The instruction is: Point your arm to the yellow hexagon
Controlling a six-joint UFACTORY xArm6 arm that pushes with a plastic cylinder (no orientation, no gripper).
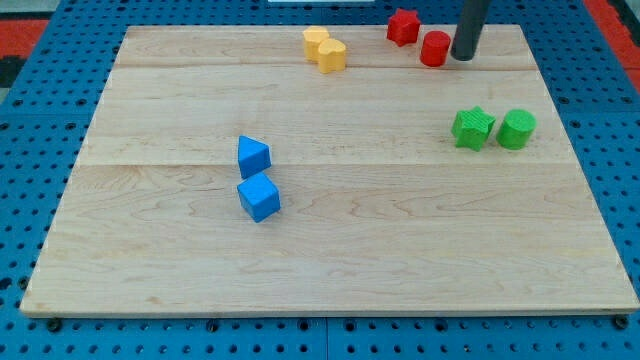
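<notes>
Two yellow blocks sit together near the board's top edge, left of centre-right: the yellow hexagon at the upper left and a yellow heart at the lower right, touching it. My tip (462, 57) is at the view's top right, just right of a red cylinder (435, 49) and close to it. The tip is well to the right of the yellow blocks, with the red cylinder between them.
A red star-like block (403, 26) lies at the top, left of the red cylinder. A green star (473, 128) and a green cylinder (517, 129) sit at the right. A blue triangle (253, 155) and a blue cube (259, 197) lie left of centre on the wooden board (400, 250).
</notes>
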